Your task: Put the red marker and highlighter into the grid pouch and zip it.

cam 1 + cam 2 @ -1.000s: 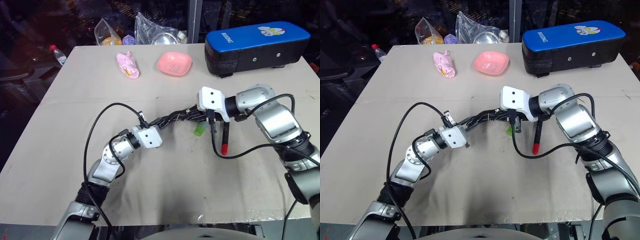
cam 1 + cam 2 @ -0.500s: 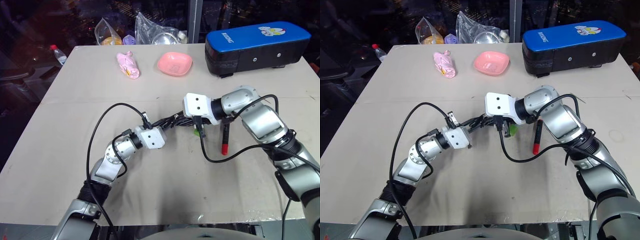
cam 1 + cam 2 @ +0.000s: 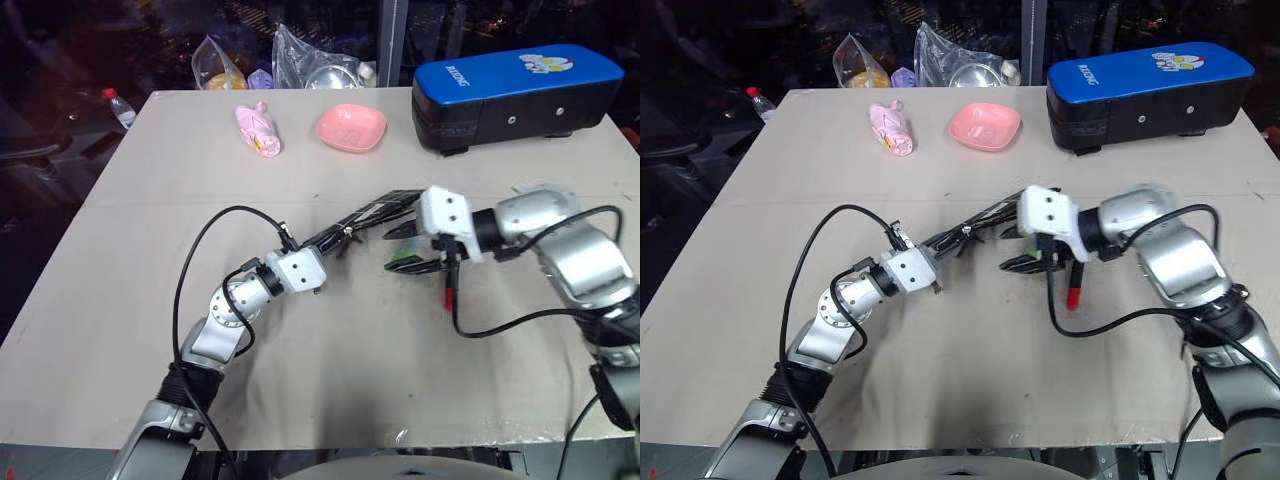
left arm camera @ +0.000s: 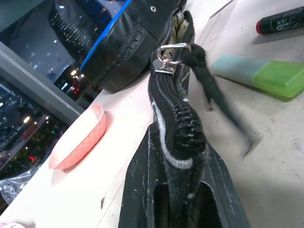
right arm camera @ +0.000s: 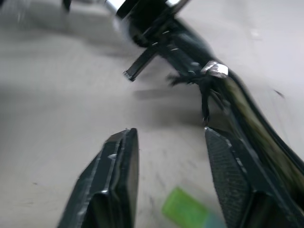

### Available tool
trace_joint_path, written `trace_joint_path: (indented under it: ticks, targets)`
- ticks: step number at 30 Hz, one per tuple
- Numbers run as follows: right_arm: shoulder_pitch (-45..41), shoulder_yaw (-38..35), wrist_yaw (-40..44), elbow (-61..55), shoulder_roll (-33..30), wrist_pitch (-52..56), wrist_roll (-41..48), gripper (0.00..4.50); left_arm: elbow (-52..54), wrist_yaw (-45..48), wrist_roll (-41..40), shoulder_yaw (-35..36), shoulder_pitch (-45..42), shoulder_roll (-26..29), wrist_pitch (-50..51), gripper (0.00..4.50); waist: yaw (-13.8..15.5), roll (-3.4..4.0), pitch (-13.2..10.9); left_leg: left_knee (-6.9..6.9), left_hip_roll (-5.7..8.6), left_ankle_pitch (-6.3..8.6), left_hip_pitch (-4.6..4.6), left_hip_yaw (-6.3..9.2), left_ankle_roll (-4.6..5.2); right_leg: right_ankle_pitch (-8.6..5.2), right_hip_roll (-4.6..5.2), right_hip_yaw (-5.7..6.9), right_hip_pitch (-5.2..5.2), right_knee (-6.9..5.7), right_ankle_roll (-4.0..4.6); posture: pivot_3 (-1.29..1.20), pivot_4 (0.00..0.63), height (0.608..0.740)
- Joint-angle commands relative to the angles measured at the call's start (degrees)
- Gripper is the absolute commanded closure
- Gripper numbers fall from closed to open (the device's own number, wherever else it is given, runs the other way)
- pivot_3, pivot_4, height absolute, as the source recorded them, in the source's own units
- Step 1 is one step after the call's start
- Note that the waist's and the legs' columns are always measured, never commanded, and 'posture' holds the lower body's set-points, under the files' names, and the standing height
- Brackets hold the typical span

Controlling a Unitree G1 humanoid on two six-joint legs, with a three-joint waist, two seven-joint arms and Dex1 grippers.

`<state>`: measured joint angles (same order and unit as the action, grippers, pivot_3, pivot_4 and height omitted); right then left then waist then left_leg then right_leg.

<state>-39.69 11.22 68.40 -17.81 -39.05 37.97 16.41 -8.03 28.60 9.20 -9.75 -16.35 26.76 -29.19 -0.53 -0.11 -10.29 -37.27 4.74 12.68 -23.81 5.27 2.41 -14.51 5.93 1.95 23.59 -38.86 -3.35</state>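
You had the left hand (image 4: 183,190) clamped on the pouch (image 3: 375,212), right hand (image 3: 412,247) empty and parted above the highlighter (image 4: 259,76); marker (image 3: 449,290) unloaded, so pick-up seemed next.

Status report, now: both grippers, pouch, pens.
Left gripper shut on grid pouch. Right gripper open, empty, above the highlighter. Red marker and highlighter both on the table.

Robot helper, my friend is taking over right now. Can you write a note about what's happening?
Left gripper: shut on the grid pouch, holding it up off the table.
Right gripper: open, empty, beside the pouch.
Highlighter and red marker: lying on the table, outside the pouch.
Done: pouch gripped, part open.
Left: put both pens in, then zip it.
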Motion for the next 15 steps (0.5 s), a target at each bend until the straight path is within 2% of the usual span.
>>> trace_joint_path:
  ticks: [1, 2, 4, 5, 15]
  targets:
    - [-0.95, -6.91, -6.35, 0.64, 0.79, 3.92, 2.69, 2.86, 1.58, 0.05, -1.10, 0.68, -0.18, 0.11, -0.33, 4.50, -0.04, -0.02, 0.01, 0.00, -0.01, 0.00, 0.00, 0.00, 0.00, 0.00, 0.00, 0.01, 0.00, 0.00, 0.00, 0.00, 0.150, 0.734]
    - [-0.52, -7.33, -7.27, 1.49, 0.54, 3.59, 2.39, 3.13, 1.50, 0.09, -1.09, 0.63, -0.31, 0.06, -0.32, 4.50, 0.00, -0.02, 0.01, 0.00, -0.01, 0.00, 0.00, 0.01, 0.00, 0.00, 0.00, 0.02, 0.00, 0.00, 0.00, 0.00, 0.150, 0.734]
    - [0.30, -7.38, -9.71, 3.46, 1.14, 2.32, 1.42, 4.12, 1.29, 0.16, -1.11, 0.48, -0.53, -0.09, -0.43, 4.50, 0.07, -0.02, 0.01, 0.00, 0.00, 0.00, -0.01, -0.01, 0.00, 0.00, -0.01, 0.01, 0.00, 0.01, 0.00, 0.00, 0.150, 0.734]
    - [0.48, -7.28, -11.51, 5.29, 2.11, 1.43, 0.58, 4.31, 1.16, 0.28, -1.14, 0.30, -0.66, -0.21, -0.54, 4.50, 0.07, -0.03, 0.01, 0.00, 0.00, 0.00, -0.01, -0.02, 0.00, 0.00, -0.01, 0.01, 0.00, 0.01, 0.00, 0.00, 0.150, 0.734]
    - [-2.01, -1.08, -16.87, 17.86, 7.08, -5.21, -5.91, 4.31, 0.97, 1.48, -0.98, -0.56, -1.23, -0.58, -1.34, 4.50, -0.12, -0.08, 0.05, 0.02, 0.01, -0.08, -0.01, -0.06, -0.13, 0.00, -0.08, -0.02, 0.00, 0.01, 0.00, 0.00, 0.150, 0.734]
